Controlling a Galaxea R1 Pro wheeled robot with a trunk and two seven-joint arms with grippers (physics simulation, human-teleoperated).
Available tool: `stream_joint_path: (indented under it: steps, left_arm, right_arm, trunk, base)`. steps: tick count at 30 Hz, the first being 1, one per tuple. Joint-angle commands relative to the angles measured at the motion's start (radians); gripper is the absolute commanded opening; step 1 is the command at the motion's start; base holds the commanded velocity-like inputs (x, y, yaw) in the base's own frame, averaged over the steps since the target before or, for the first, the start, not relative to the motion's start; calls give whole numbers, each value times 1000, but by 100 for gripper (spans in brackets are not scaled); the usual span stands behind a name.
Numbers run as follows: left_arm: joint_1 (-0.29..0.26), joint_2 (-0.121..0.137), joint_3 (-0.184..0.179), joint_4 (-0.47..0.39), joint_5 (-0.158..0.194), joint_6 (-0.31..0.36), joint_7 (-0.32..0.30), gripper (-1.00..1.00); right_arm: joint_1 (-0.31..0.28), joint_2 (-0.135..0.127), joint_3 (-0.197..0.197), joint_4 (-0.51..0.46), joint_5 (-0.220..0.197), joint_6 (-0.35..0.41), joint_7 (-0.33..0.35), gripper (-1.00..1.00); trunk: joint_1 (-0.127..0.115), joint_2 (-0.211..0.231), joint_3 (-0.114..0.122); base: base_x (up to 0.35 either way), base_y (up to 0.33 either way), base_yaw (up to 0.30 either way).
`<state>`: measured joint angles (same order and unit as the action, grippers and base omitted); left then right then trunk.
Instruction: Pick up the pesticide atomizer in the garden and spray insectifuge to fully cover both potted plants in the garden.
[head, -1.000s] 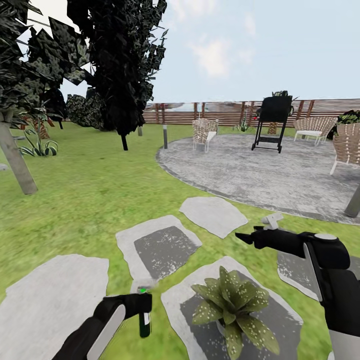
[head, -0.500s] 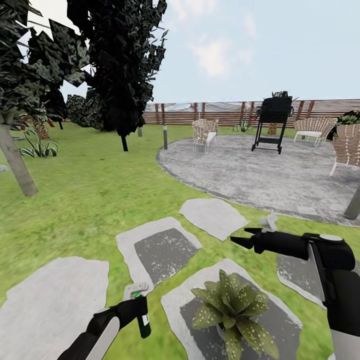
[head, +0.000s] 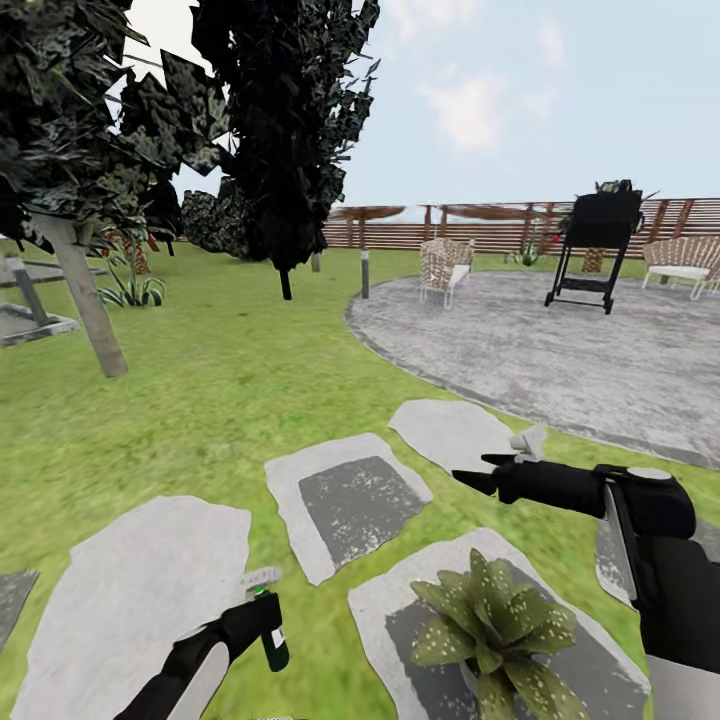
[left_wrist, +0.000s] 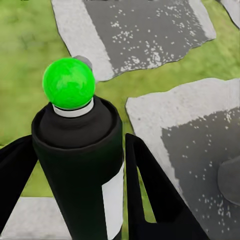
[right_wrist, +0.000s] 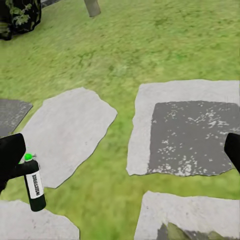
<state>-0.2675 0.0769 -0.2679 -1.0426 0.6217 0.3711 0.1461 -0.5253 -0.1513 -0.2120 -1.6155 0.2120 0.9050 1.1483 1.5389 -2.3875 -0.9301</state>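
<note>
My left gripper (head: 262, 618) is shut on the pesticide atomizer (head: 273, 648), held low over the grass between two stepping stones. Its black body with a white label (left_wrist: 80, 170) sits between both fingers, with a bright green knob (left_wrist: 68, 83) on its end. The bottle (right_wrist: 34, 186) also hangs beside a pale stone in the right wrist view. One potted plant (head: 497, 632), a rosette of white-speckled leaves, stands on a stone right of the bottle. My right gripper (head: 472, 470) hovers open above and beyond that plant. The second potted plant is out of view.
Flat stepping stones (head: 352, 500) cross the lawn ahead. A round gravel patio (head: 560, 350) with a black grill (head: 595, 250) and wicker chairs (head: 445, 268) lies to the right. A grey bollard lamp (head: 364, 272), tree trunk (head: 90, 310) and brown fence (head: 480, 230) stand farther off.
The whole picture has slid to the right, so the camera has turned left. My left gripper still holds the atomizer, now a little lower and tilted. The right gripper has barely moved.
</note>
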Motion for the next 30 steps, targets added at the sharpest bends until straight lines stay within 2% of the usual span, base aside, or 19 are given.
stream_joint_path:
  steps: [1, 5, 7, 13, 17, 30]
  left_arm:
    - [-1, 1, -3, -1, 11, 2, 9, -100]
    - [0, 2, -2, -8, 13, 2, 6, -100]
    - [0, 1, -1, -9, 14, 3, 4, -100]
    - [1, -8, 42, -14, 14, 5, 3, -100]
    - [1, -13, 51, -14, 13, 5, 4, -100]
    - [1, -11, 53, -1, 12, 1, 8, -100]
  right_arm:
    - [-1, 32, 1, -1, 10, 7, -68, 100]
    - [1, 41, 2, -1, 10, 6, -93, 100]
    - [2, 43, 2, -1, 10, 5, -96, 100]
    - [2, 44, 3, -1, 9, 4, -99, 100]
    - [2, 44, 2, -2, 9, 4, -99, 100]
    - [7, 44, 0, -3, 9, 5, -98, 100]
  trunk:
    - [0, 0, -1]
    - [0, 0, -1]
    - [-8, 14, 5]
    - [-31, 56, 24]
    - [-46, 84, 37]
    - [-46, 84, 49]
  base:
    - [0, 0, 295]
    - [0, 0, 295]
    - [0, 0, 294]
    - [0, 0, 294]
    - [0, 0, 294]
    - [0, 0, 224]
